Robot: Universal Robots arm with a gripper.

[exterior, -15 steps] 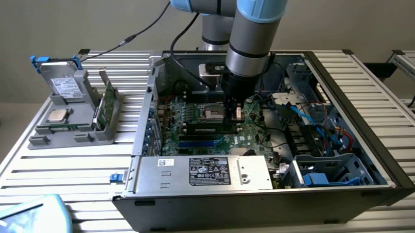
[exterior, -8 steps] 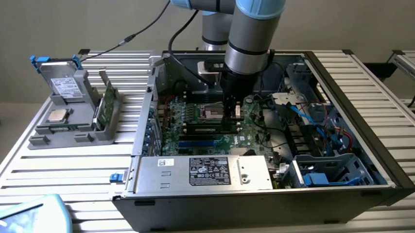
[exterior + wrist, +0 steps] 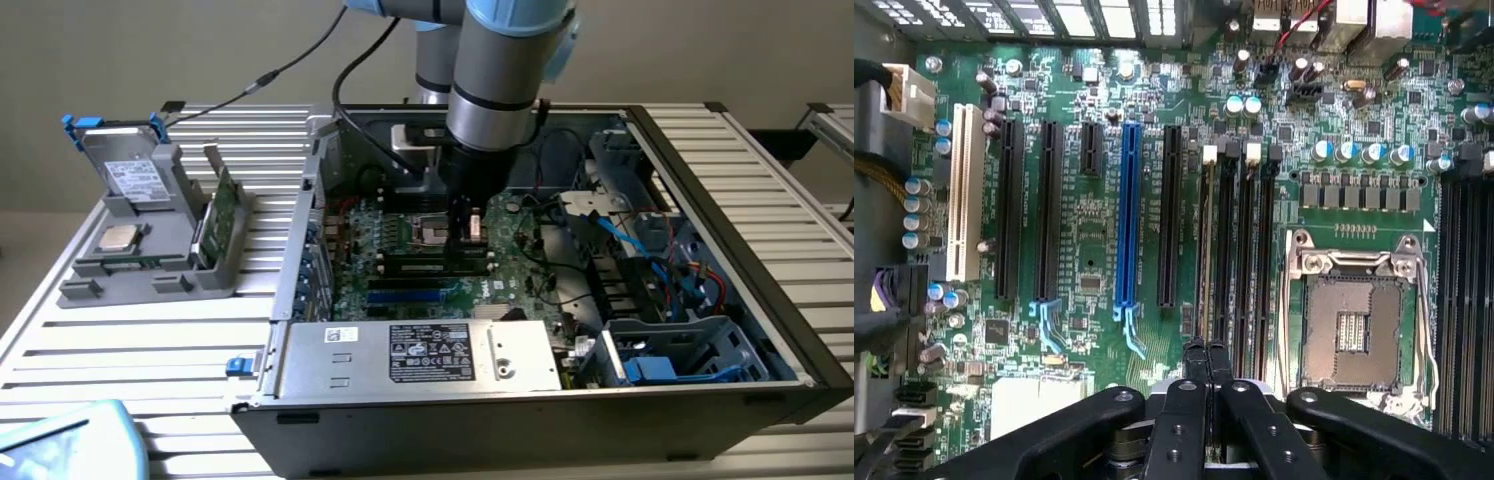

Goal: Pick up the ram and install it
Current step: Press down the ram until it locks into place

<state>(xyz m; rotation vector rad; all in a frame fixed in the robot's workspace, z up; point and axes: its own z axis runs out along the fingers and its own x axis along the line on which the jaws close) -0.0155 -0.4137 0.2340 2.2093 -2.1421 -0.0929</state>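
A thin green ram (image 3: 218, 212) stands on edge in the grey holder (image 3: 100, 288) at the exterior view's left, outside the open computer case. My gripper (image 3: 467, 232) hangs far from it, low over the green motherboard (image 3: 387, 245) inside the case. In the wrist view the gripper (image 3: 1206, 352) is shut, black fingertips (image 3: 1195, 352) pressed together with nothing between them, right over one of the long black memory slots (image 3: 1206, 250) beside the bare CPU socket (image 3: 1352, 322). That slot looks lighter than its neighbours; I cannot tell whether a stick sits in it.
The holder also carries a hard drive (image 3: 134, 180) and a processor chip (image 3: 120, 238). Inside the case sit a power supply (image 3: 414, 352), blue and red cables (image 3: 647, 250) and a drive cage (image 3: 667, 350). Expansion slots, one blue (image 3: 1128, 215), line the board.
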